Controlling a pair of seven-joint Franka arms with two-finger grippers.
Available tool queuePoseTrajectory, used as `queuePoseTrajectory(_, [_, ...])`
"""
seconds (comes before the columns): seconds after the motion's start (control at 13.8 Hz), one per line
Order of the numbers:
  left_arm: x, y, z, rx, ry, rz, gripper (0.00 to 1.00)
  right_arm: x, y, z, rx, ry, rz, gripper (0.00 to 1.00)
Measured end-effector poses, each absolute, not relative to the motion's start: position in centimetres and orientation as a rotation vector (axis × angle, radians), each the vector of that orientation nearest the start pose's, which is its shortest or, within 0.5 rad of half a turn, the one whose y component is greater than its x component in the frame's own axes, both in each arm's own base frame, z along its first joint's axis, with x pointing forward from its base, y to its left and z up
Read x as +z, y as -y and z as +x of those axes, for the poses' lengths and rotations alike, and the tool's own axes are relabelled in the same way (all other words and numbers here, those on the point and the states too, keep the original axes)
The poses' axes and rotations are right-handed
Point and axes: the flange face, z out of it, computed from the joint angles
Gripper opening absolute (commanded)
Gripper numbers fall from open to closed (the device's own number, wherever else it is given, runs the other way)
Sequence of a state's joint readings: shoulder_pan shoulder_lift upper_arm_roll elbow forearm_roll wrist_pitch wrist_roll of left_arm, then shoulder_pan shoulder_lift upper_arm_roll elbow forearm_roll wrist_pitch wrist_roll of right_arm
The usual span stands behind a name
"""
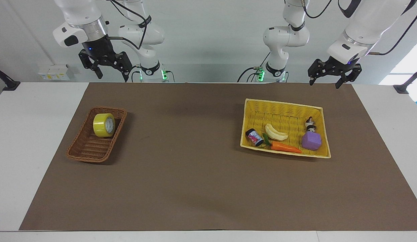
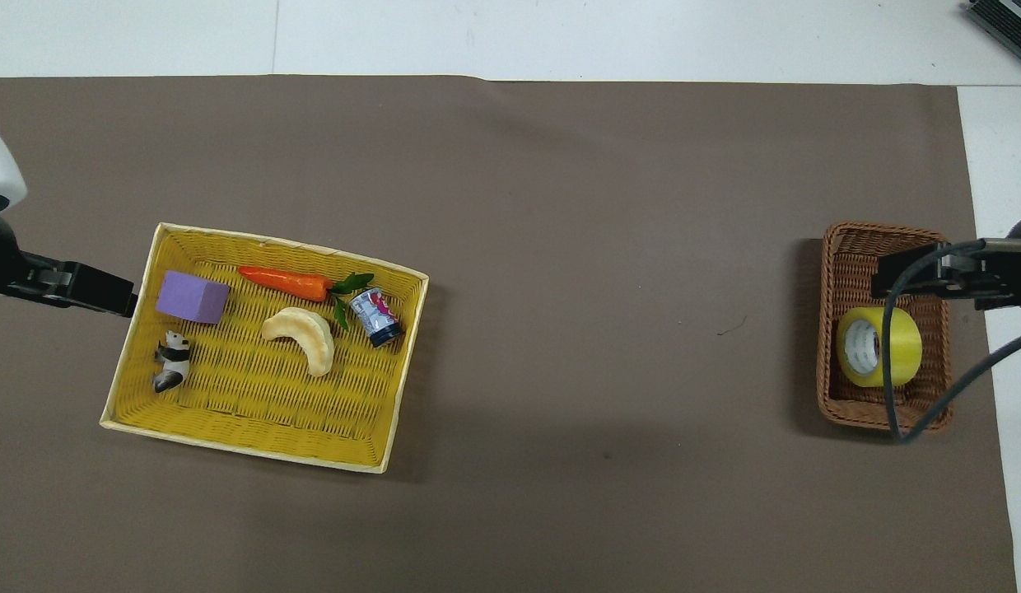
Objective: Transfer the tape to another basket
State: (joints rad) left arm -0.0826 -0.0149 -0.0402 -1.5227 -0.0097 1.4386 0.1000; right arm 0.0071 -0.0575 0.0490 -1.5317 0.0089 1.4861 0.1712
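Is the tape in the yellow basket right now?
No: the tape sits in the brown wicker basket at the right arm's end of the table, apart from the yellow basket.

A robotics lab, set up for tabletop trials. Two white arms (image 1: pixel 282 37) bolted at the table's edge, green status lights at their bases, black cables looping to the wrists. White table (image 1: pixel 33 134) covered by a plain brown mat (image 1: pixel 195 168); bare pale wall above it, with a socket strip (image 1: pixel 53 72) mounted low. Camera stands clamped at both table ends (image 1: pixel 3 82). Props in place of real goods: toy carrot (image 1: pixel 285 147), foam cube (image 1: pixel 311 140), panda figurine (image 2: pixel 171 361), all laid in a yellow basket (image 1: pixel 282 109).
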Motion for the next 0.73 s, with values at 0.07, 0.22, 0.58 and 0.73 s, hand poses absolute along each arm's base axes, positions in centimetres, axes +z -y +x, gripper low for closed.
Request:
queuePoseTrajectory(0.07, [64.39, 6.70, 53.20, 0.109, -0.351, -3.128, 1.00, 66.64, -2.92, 52.69, -0.018, -0.165, -3.130, 1.00])
queuePoseTrajectory(0.22, [64.39, 6.70, 53.20, 0.109, -0.351, -3.128, 1.00, 66.65, -2.55, 52.71, -0.018, -0.159, -3.130, 1.00])
queuePoseTrajectory(0.58, [64.39, 6.70, 53.20, 0.109, -0.351, -3.128, 1.00, 66.51, -2.35, 52.73, -0.015, -0.164, -3.128, 1.00])
queuePoseTrajectory(0.73, [64.39, 6.70, 53.20, 0.109, -0.351, -3.128, 1.00, 66.09, -2.05, 52.52, 0.001, -0.173, -3.129, 1.00])
